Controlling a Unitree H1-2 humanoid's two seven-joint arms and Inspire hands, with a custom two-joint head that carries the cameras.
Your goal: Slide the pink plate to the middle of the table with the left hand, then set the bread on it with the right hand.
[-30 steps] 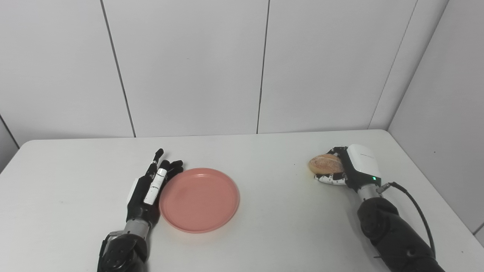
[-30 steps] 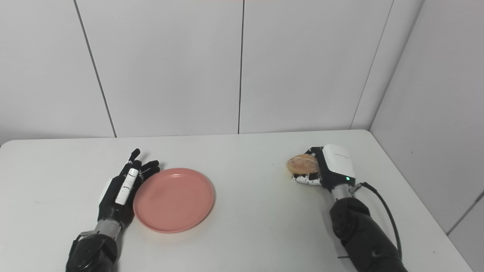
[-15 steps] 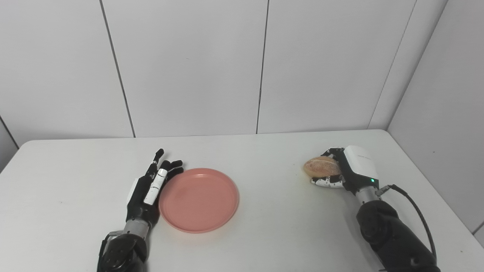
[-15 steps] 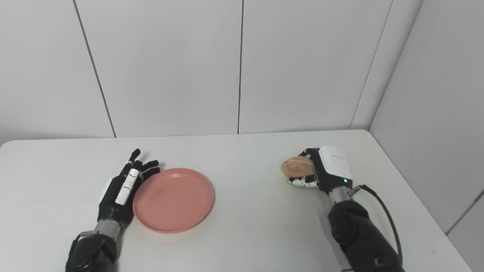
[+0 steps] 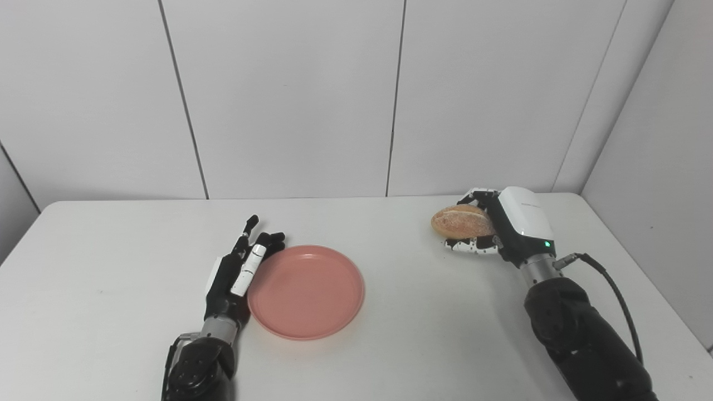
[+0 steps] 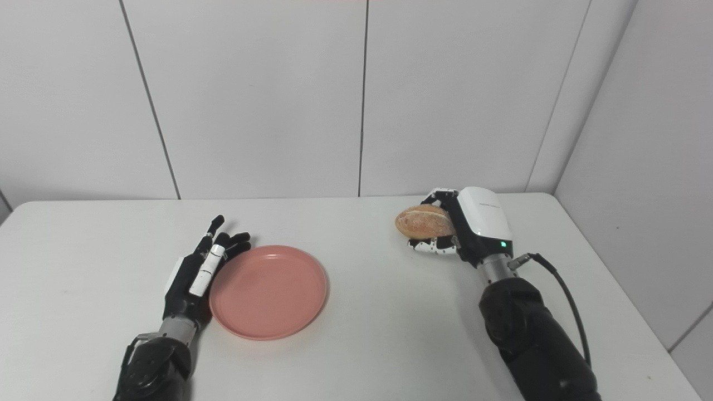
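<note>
The pink plate point(image 5: 306, 291) lies flat on the white table point(image 5: 111, 278), a little left of the middle. My left hand point(image 5: 237, 273) rests edge-on against the plate's left rim, fingers straight and apart, holding nothing. A brown bread roll point(image 5: 462, 221) is up off the table at the right, with my right hand point(image 5: 504, 229) shut around it from the right side. The roll hangs well to the right of the plate and above the tabletop.
White wall panels point(image 5: 278, 94) stand behind the table, and a side wall point(image 5: 663, 167) closes the right. A black cable point(image 5: 607, 284) loops from my right wrist. The table's right edge point(image 5: 629, 262) runs close to my right forearm.
My right hand has lifted the bread off the table and carried it left and up. The left hand and plate have kept their places; the camera has shifted slightly.
</note>
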